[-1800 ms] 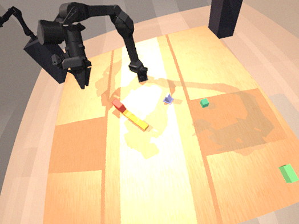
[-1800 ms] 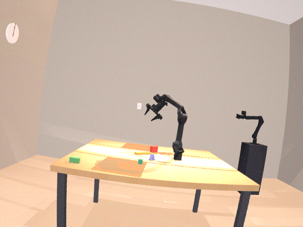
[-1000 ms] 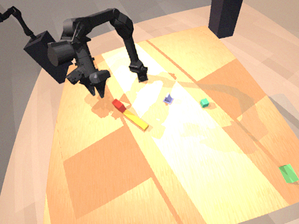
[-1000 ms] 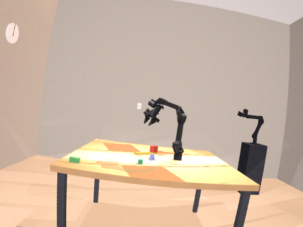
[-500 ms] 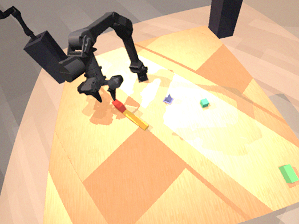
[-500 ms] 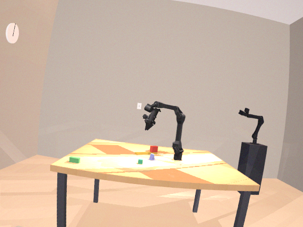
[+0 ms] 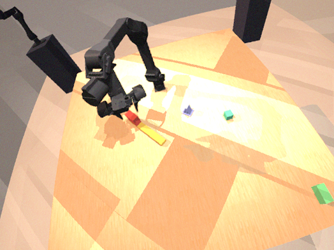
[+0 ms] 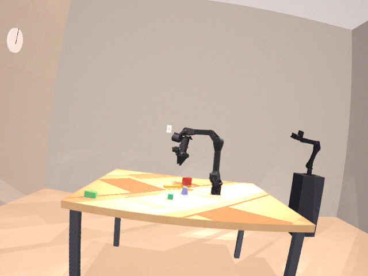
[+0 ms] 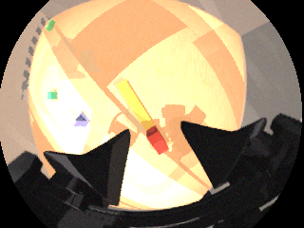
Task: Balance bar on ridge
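Note:
The bar (image 7: 154, 134) (image 8: 173, 186) (image 9: 132, 101) is a flat yellow strip with a red block (image 7: 132, 116) (image 8: 186, 180) (image 9: 156, 140) at one end. It lies on the table, left of the arm's base. The ridge (image 7: 188, 110) (image 8: 184, 191) (image 9: 82, 120) is a small purple wedge and stands apart from the bar, to its right in the top view. My gripper (image 7: 129, 112) (image 8: 180, 162) (image 9: 155, 128) is open and empty. It hangs well above the table, over the bar's red end, fingers pointing down.
A small teal cube (image 7: 228, 114) (image 8: 170, 196) (image 9: 53, 95) sits beyond the ridge. A green block (image 7: 322, 193) (image 8: 90, 194) (image 9: 51, 25) lies near a far table corner. Two dark pedestals (image 7: 53, 63) (image 7: 253, 7) stand off the table behind the arm's base (image 7: 158, 84).

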Action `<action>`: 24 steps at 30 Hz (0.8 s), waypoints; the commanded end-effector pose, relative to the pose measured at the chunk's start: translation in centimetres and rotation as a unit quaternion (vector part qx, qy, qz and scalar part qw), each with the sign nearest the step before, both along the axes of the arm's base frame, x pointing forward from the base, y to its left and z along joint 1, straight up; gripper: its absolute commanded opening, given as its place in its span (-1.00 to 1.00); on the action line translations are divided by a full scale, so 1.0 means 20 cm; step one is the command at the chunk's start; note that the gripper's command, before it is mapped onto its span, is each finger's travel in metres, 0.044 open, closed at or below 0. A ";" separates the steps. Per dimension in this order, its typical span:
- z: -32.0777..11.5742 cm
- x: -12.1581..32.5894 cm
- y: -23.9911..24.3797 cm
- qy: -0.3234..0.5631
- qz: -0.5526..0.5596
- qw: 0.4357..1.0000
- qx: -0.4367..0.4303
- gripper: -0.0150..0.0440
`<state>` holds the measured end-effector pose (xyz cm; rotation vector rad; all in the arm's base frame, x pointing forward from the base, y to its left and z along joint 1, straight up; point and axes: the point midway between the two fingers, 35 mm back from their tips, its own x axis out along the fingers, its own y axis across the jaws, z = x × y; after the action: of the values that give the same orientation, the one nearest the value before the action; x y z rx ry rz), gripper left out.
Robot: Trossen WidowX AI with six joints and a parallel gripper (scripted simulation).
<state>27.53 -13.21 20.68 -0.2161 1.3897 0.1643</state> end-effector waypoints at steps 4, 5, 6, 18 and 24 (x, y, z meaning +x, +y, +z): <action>-0.11 -0.03 0.05 0.050 0.130 0.990 -0.015 0.58; -0.13 -0.04 0.06 0.056 0.147 0.987 -0.016 0.58; -0.14 -0.04 0.06 0.062 0.165 0.984 -0.017 0.58; -0.19 -0.05 0.08 0.076 0.208 0.975 -0.020 0.58; -0.35 -0.03 0.07 0.076 0.208 0.975 -0.020 0.58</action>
<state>26.93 -11.82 15.76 -0.5372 1.4740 0.4966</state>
